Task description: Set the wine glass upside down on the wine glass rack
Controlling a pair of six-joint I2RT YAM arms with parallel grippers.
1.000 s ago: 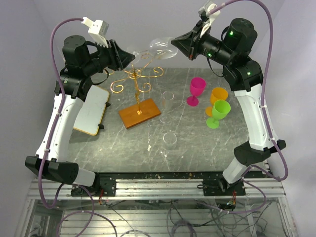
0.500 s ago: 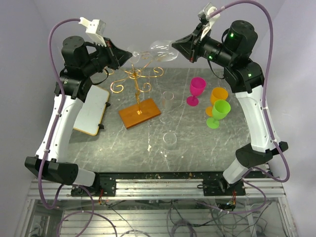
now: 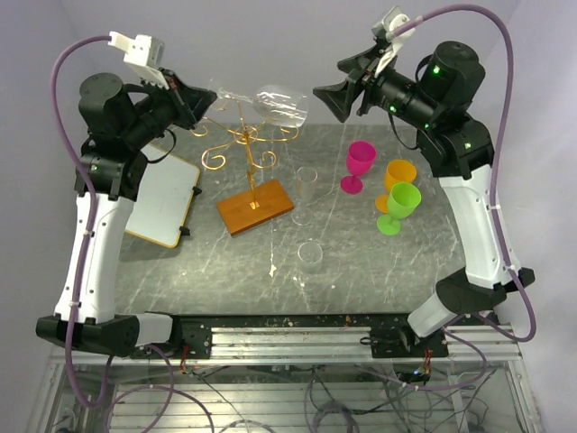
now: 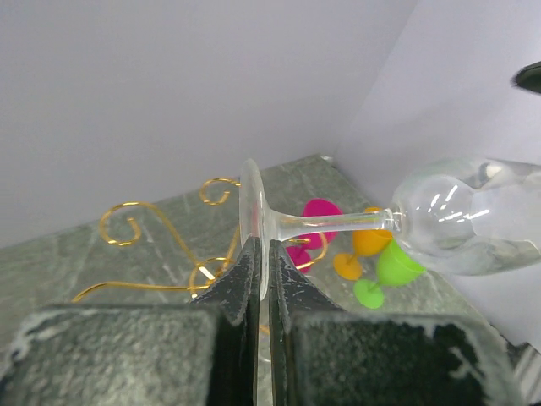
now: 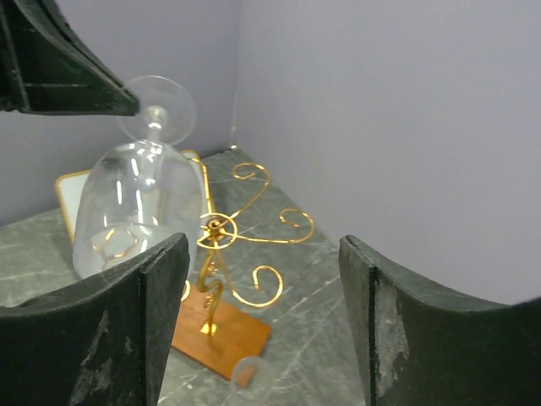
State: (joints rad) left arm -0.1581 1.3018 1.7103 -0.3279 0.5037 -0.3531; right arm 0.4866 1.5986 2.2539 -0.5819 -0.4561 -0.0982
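gripping the foot of the wine glass [image 4: 456, 222], the left hand [image 4: 261, 254] holds it sideways above the wine glass rack [image 3: 255, 207]; the right hand [image 3: 330, 101] gapes released.

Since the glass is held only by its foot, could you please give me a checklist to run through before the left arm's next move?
1. Left gripper holds the wine glass: jaws shut on the edge of the foot. Ok.
2. Right gripper free of the glass: jaws open, apart from the bowl. Ok.
3. Glass upside down: it lies sideways in the air. Not ok.
4. Wine glass rack ready: upright on its base, scroll arms bare. Ok.
5. Grip firm enough to turn the glass over: cannot tell.
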